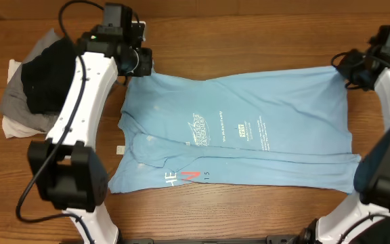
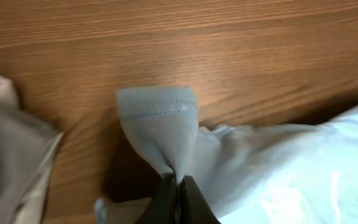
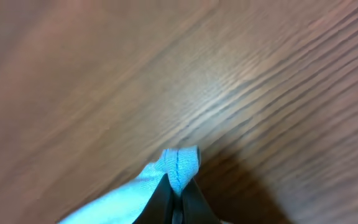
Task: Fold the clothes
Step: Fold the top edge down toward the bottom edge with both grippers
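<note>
Light-blue T-shirt (image 1: 249, 135) lies spread sideways across the middle of the wooden table (image 1: 249, 30), print up, its far side lifted off the table by both grippers. The near long edge looks doubled over along a crease, so one lengthwise fold seems done, though that is hard to confirm. Left gripper (image 1: 139, 62) is at the shirt's far left corner, jaws pressed together on a pinch of hemmed blue fabric; the left wrist view shows the cloth bunched up between the tips. Right gripper (image 1: 347, 71) is at the far right corner, jaws likewise clamped on a small fold of the blue hem, clear in the right wrist view. Both far corners are held, so the next fold is set up but not made. Pile of black, grey and white garments (image 1: 29, 95) sits crumpled at the table's left edge, partly under the left arm, apparently unfolded. My estimate: early stage, with most folds on this shirt left and the pile not yet started.
</note>
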